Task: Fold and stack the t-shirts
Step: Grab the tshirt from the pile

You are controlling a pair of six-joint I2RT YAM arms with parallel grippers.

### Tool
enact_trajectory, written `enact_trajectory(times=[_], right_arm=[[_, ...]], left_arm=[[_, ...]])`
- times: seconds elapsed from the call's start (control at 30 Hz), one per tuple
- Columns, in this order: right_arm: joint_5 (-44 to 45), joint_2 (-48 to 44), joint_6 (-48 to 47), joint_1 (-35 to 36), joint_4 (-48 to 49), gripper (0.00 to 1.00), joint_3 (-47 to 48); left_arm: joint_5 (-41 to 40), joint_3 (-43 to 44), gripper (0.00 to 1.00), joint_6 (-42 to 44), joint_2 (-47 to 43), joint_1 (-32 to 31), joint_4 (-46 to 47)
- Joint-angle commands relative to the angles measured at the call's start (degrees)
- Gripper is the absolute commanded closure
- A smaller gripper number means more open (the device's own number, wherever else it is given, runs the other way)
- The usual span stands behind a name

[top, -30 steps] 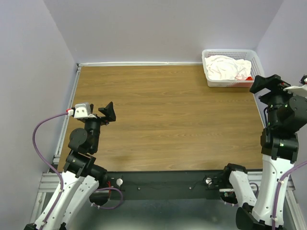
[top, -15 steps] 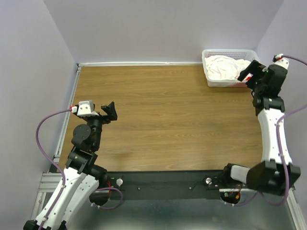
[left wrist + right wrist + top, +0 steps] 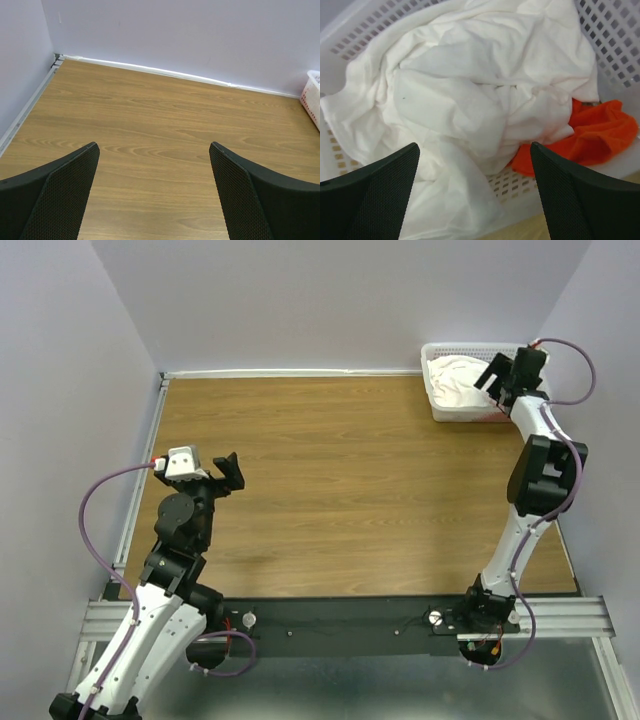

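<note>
While right claw (image 3: 474,150) gapes wide over t-shirts (image 3: 460,85) in basket (image 3: 615,40), left claw (image 3: 154,149) wide over table (image 3: 160,100)

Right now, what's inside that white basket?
A crumpled white t-shirt fills most of the basket, with an orange-red t-shirt peeking from under it. Anything beneath the white cloth is covered.

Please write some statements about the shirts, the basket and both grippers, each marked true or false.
1. The large white cloth t-shirt lies crumpled in the white plastic lattice basket. True.
2. The bright orange-red cloth t-shirt lies flat on the wooden table. False: it is bunched in the basket.
3. The right gripper hangs open over the basket. True.
4. The left gripper grips a shirt. False: it is open, over the table.
</note>
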Motion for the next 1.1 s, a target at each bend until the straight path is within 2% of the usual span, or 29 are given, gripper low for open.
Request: enact_trajectory(times=[0.0,0.13,0.2,0.3,0.33,0.43,0.47,0.57,0.8,1.07], right_arm=[[-2.36,8.91,1.30,0.05,1.06,0.05,8.91],[-6.32,14.98,0.69,0.14,1.06,0.11,15.24],[-8.78,16.92,0.16,0.14,1.06,0.20,17.54],[-12.38,19.57,-0.45,0.14,1.06,0.44,21.67],[-13.78,20.01,-0.37,0.23,0.98,0.61,22.81],[-14.58,19.57,-0.45,0.58,0.98,0.81,23.26],[-14.59,19.14,-0.45,0.75,0.98,0.97,23.00],[-15.46,16.24,-0.10,1.46,0.89,1.00,21.94],[-14.67,2.36,-1.24,6.20,0.80,1.00,20.89],[-15.89,-20.20,-0.89,8.05,0.80,0.99,21.42]], left_arm=[[-2.42,-0.71,0.02,0.73,-0.17,0.42,0.39],[-2.68,-0.80,0.02,1.35,0.79,0.42,0.74],[-2.86,-0.71,0.02,1.52,1.67,0.42,0.83],[-3.04,-0.89,0.02,1.61,2.46,0.34,1.09],[-3.04,-0.80,0.02,1.61,2.64,0.42,1.09],[-2.42,-0.62,0.02,1.87,2.91,0.42,1.27],[-2.25,-0.62,0.02,1.96,2.99,0.34,1.27],[-1.19,-0.54,0.02,1.88,3.08,0.34,1.45],[0.13,-0.36,0.02,0.56,2.73,0.34,1.36],[3.55,-0.80,0.02,-1.55,-1.13,0.34,2.41]])
